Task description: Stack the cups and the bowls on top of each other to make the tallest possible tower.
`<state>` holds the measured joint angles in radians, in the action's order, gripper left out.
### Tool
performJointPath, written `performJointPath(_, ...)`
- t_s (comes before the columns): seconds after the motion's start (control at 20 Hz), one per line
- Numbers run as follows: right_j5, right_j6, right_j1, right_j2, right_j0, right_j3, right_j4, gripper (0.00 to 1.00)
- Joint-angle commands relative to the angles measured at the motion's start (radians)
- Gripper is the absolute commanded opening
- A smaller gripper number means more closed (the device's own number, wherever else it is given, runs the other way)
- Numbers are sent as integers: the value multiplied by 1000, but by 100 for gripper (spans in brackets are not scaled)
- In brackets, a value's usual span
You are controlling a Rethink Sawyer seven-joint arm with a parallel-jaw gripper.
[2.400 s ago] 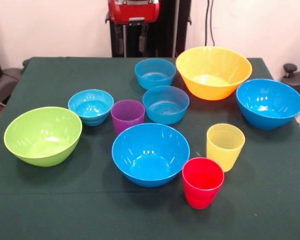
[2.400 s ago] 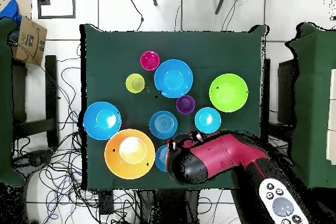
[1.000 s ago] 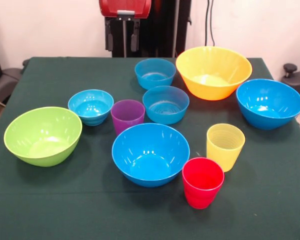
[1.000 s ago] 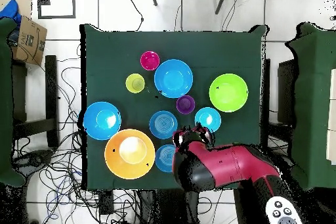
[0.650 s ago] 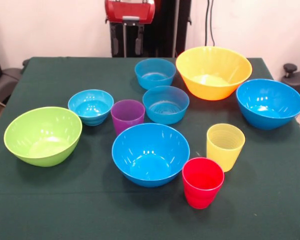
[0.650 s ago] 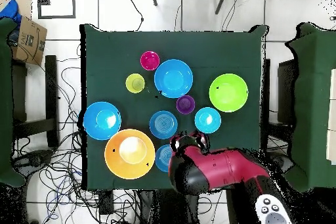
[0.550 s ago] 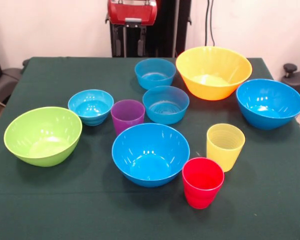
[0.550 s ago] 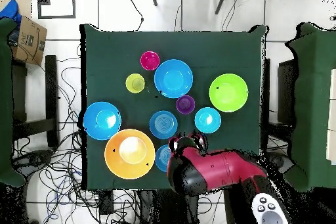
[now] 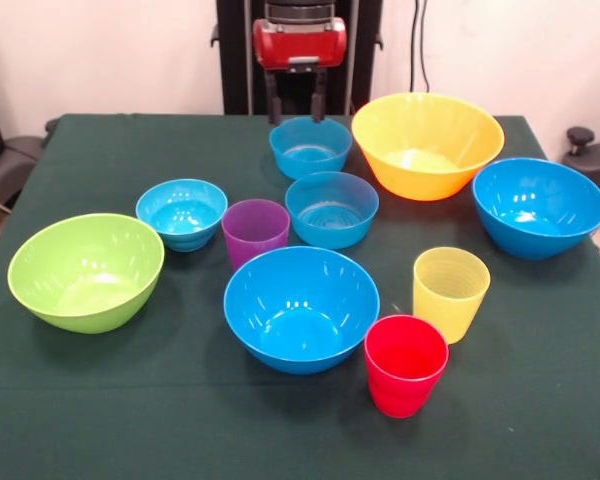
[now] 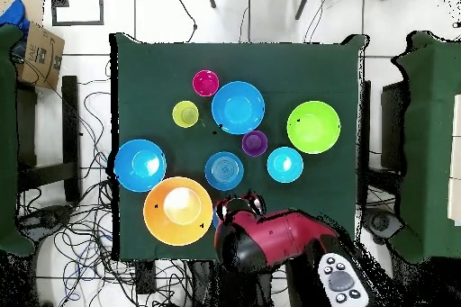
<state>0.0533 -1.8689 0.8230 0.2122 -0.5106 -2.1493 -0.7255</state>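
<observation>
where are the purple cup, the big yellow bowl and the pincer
purple cup (image 9: 255, 227), front view, on its inner wall just below the rim
big yellow bowl (image 9: 427, 161), front view, on the inside bottom
pincer (image 9: 297, 108), front view, midway between its two dark fingertips, above the far small blue bowl (image 9: 310, 148)

Table (image 9: 100, 420) covered in dark green cloth; plain pale wall (image 9: 110, 55) behind its far edge in the front view. Overhead: white tiled floor (image 10: 270, 15) with loose black cables (image 10: 90, 132) along the table's left edge and bottom corners. Cardboard box (image 10: 40, 54) sits off the top left corner.
</observation>
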Motion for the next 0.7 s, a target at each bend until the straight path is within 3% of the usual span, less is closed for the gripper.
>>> performJointPath(0.05, -32, -134, -77, 12, 50, -69, 20, 100)
performJointPath(0.35, -60, -116, -144, -14, 52, -19, -8, 100)
performJointPath(0.7, -124, -148, -178, -102, 110, 7, 7, 100)
